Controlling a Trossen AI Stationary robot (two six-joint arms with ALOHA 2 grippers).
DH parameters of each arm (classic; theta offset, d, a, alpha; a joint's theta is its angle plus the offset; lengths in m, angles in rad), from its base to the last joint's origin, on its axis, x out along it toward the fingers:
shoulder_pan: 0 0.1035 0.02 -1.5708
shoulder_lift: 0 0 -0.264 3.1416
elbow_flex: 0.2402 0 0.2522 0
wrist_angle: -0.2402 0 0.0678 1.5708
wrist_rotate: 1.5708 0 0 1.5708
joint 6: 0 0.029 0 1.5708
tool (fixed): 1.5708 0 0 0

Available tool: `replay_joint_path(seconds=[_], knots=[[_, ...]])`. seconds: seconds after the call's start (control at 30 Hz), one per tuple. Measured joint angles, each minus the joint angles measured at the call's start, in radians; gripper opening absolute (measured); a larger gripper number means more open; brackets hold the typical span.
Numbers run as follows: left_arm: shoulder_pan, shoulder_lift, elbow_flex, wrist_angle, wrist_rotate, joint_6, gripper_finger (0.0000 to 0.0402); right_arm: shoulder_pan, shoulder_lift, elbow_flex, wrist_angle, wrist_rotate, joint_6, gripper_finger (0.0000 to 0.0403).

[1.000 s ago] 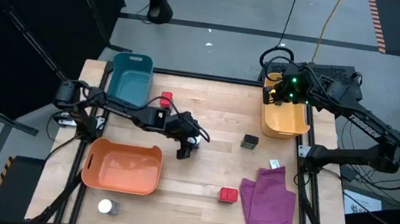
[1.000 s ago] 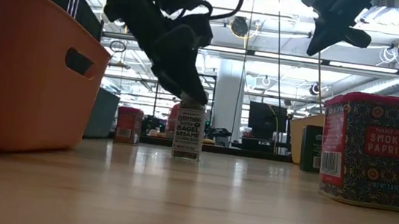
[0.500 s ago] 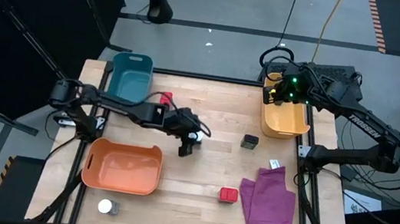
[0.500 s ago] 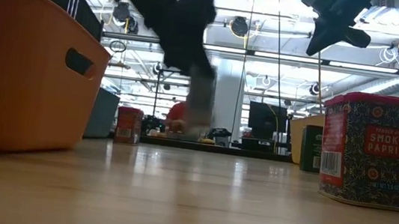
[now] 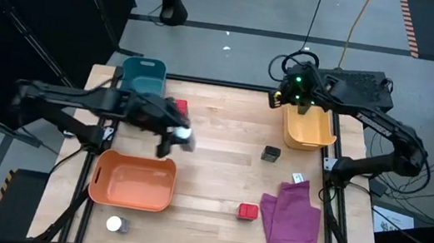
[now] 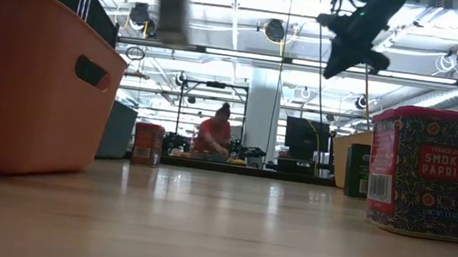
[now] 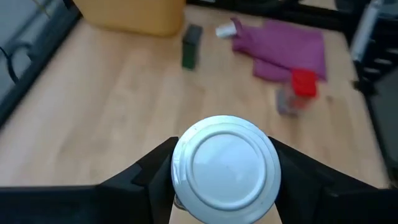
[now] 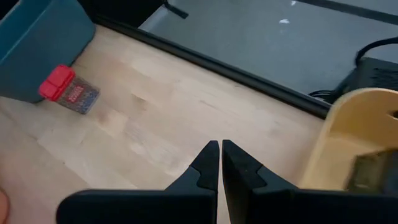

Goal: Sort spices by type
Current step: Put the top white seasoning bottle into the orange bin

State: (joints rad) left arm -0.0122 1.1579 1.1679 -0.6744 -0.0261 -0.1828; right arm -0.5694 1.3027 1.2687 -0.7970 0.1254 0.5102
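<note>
My left gripper [image 5: 174, 138] is shut on a clear jar with a white round lid [image 7: 225, 169], raised over the table between the teal bin and the orange bin; it shows blurred in the low view [image 6: 172, 5]. A second clear jar [image 5: 114, 225] stands near the table's near edge. One red box [image 5: 180, 105] lies beside the teal bin, another [image 5: 248, 212] beside the purple cloth. A dark grey box [image 5: 271, 153] stands mid-table. My right gripper [image 8: 219, 150] is shut and empty, high over the far edge left of the yellow bin [image 5: 289, 93]. My left gripper pinches the jar at its top, one finger [image 7: 146, 177] on each side of the white lid's rim [image 7: 181, 167]. The fingers come from above, pointing down. The jar is lifted clear of the table, its lid facing the wrist.
The teal bin [image 5: 142, 85] sits at the far left, the orange bin [image 5: 134, 180] at the near left, the yellow bin [image 5: 310, 127] at the far right. A purple cloth [image 5: 293, 215] lies at the near right. Bare wood spreads across the middle. A person shows far behind the table [image 6: 214, 134].
My left gripper has lifted the jar off the table's middle and carried it up and toward the table's left, near the teal and orange bins. My right gripper has swung from above the yellow bin toward the table's left.
</note>
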Motion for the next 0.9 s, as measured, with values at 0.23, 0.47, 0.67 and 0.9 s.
replay_joint_path(seconds=[0.23, 0.47, 0.67, 0.9], knots=[[-0.171, -0.124, 0.0, -0.252, 0.002, -0.105, 0.0209, 0.002, 0.088, 0.0, 0.07, -0.028, -0.012, 0.0], [-0.373, -0.153, -0.017, -0.417, -0.073, -0.231, 0.0209, 0.002, 0.103, 0.0, 0.099, -0.027, -0.025, 0.0], [-0.486, -0.153, -0.018, -0.433, -0.189, -0.305, 0.0209, 0.002, 0.102, 0.0, 0.101, -0.026, -0.025, 0.0], [-0.601, -0.163, -0.094, -0.348, -0.327, -0.428, 0.0209, 0.002, 0.102, 0.0, 0.158, -0.026, -0.025, 0.0]])
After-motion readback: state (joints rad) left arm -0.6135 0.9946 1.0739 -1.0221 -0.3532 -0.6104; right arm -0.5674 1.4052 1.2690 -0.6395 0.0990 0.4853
